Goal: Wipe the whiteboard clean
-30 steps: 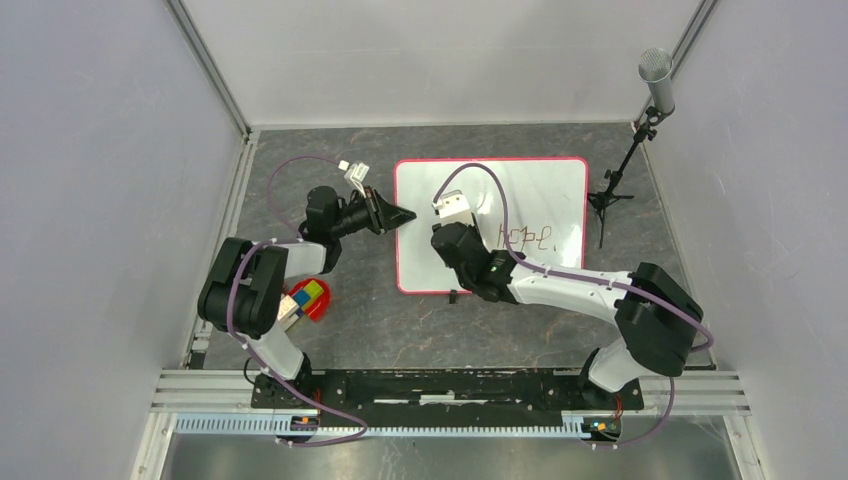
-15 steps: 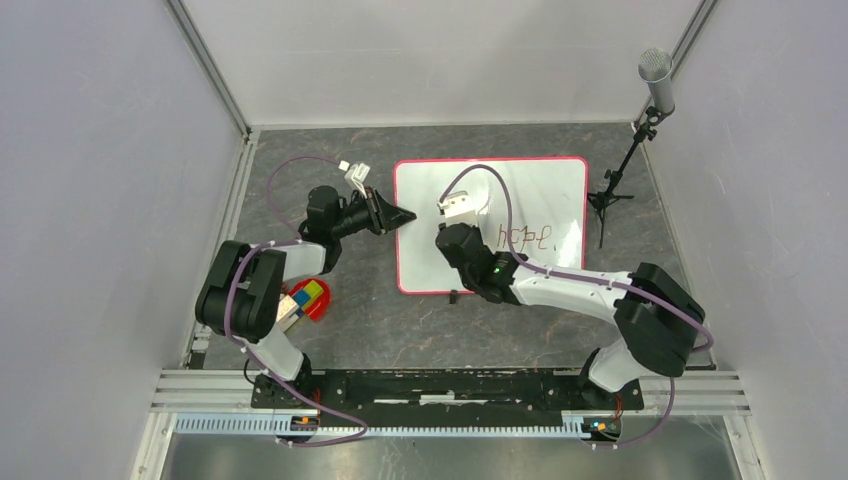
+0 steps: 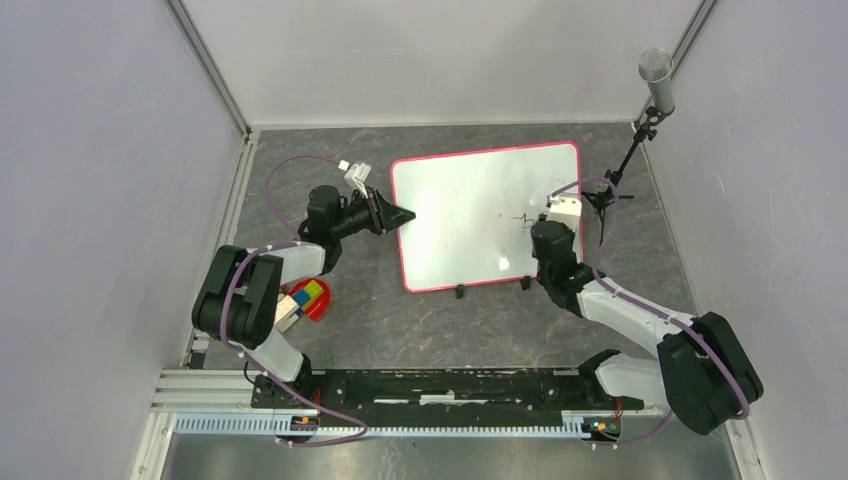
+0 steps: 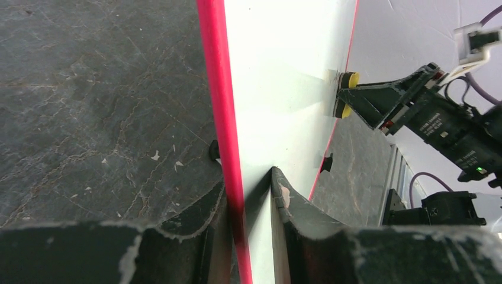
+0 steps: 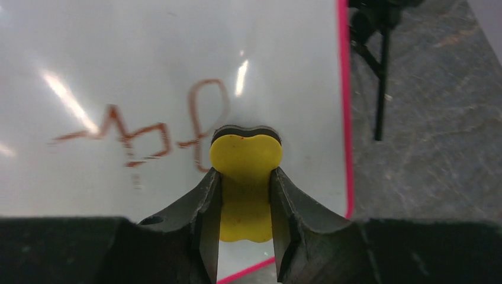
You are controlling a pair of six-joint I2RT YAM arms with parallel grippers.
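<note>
One large glossy white rectangular whiteboard (image 3: pixel 470 215) with a thin red-pink frame is lying toward the far edge of the dark stone-patterned table (image 3: pixel 400 320), about mid-width and slightly skewed. Most of its face is showing clean; one short line of reddish-brown scribble (image 5: pixel 142 139) is remaining near its right edge. Right gripper (image 5: pixel 245 171) is pinching a yellow lobed eraser (image 5: pixel 247 155), fingers nearly closed on it, pressing it to the board at the scribble's right end. Left gripper (image 4: pixel 248 183) is clamping the board's left frame edge, fingers narrowly parted around it, steadying. Judgement: task is running late-stage; a pass or two leftward over the scribble is looking sufficient. Black microphone stand (image 3: pixel 640 140) is standing at the far right corner; red bowl of coloured blocks (image 3: pixel 310 298) is sitting near the left edge.
</note>
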